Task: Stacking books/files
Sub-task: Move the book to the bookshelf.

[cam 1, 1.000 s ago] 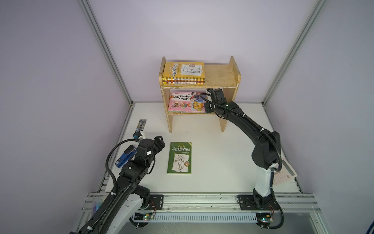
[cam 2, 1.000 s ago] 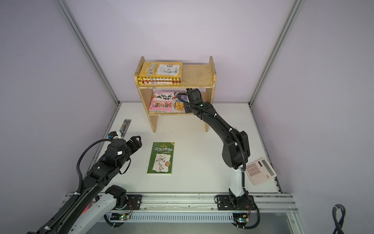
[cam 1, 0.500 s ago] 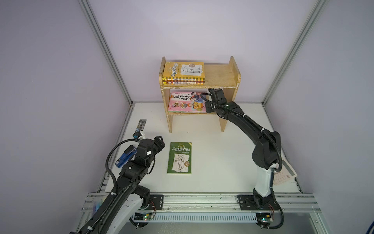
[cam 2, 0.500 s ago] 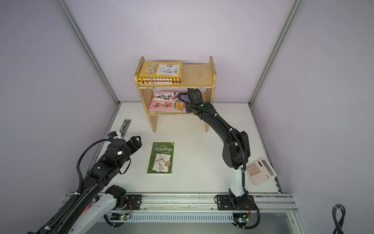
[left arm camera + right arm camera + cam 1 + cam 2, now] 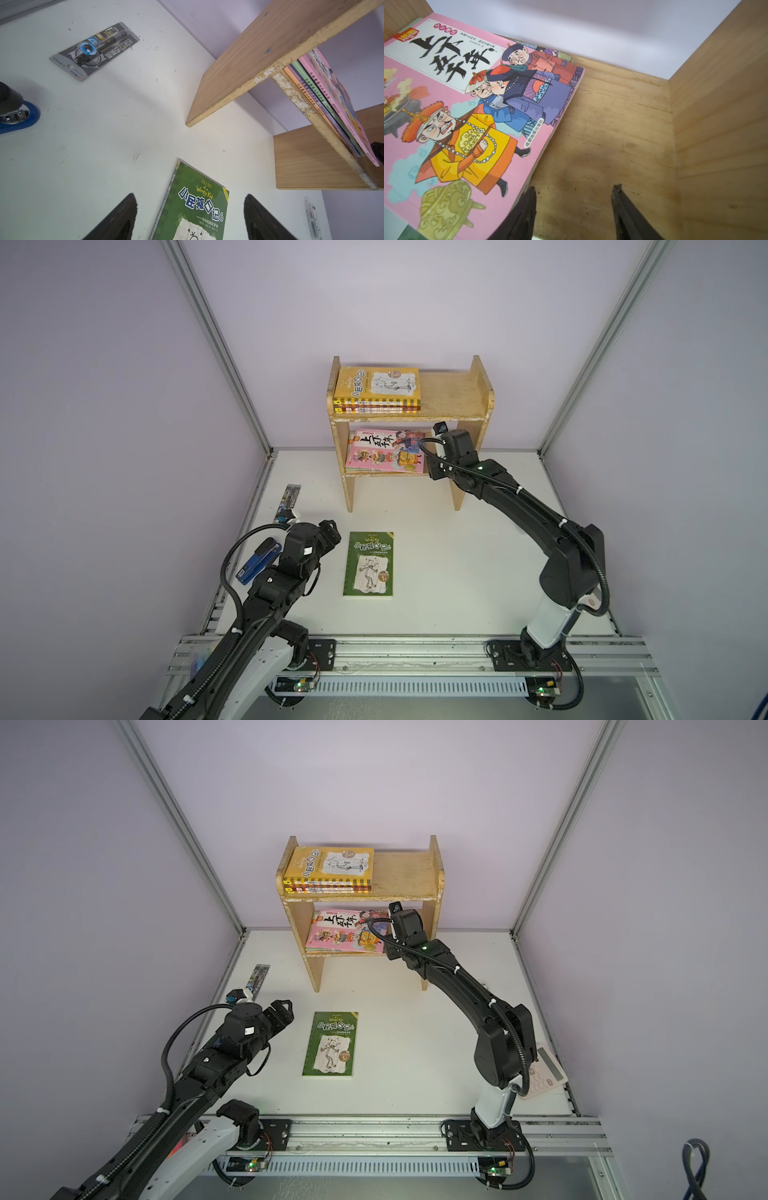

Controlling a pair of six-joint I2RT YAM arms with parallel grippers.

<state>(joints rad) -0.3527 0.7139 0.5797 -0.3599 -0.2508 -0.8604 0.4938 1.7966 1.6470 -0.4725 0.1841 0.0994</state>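
A green book [image 5: 368, 564] with a stick-boy sketch lies flat on the white table. My left gripper [image 5: 190, 195] hovers open just left of it, and the book's top corner [image 5: 193, 207] shows between the fingers. On the wooden shelf's [image 5: 453, 396] top board lies a stack with a yellow book [image 5: 377, 386] uppermost. A pink cartoon book [image 5: 456, 116] tops several thin ones on the lower board. My right gripper [image 5: 575, 187] is inside the lower shelf, open over bare wood. One finger [image 5: 527, 207] is beside the pink stack's edge.
A blue stapler [image 5: 257, 560] and a carded pen pack [image 5: 289, 497] lie by the table's left edge near my left arm. A pinkish calculator [image 5: 544, 1073] sits at the right edge behind my right arm. The shelf's side panel [image 5: 716, 124] stands close to my right gripper.
My right wrist has drawn slightly to the right, away from the pink stack. The left arm and the green book have not moved.
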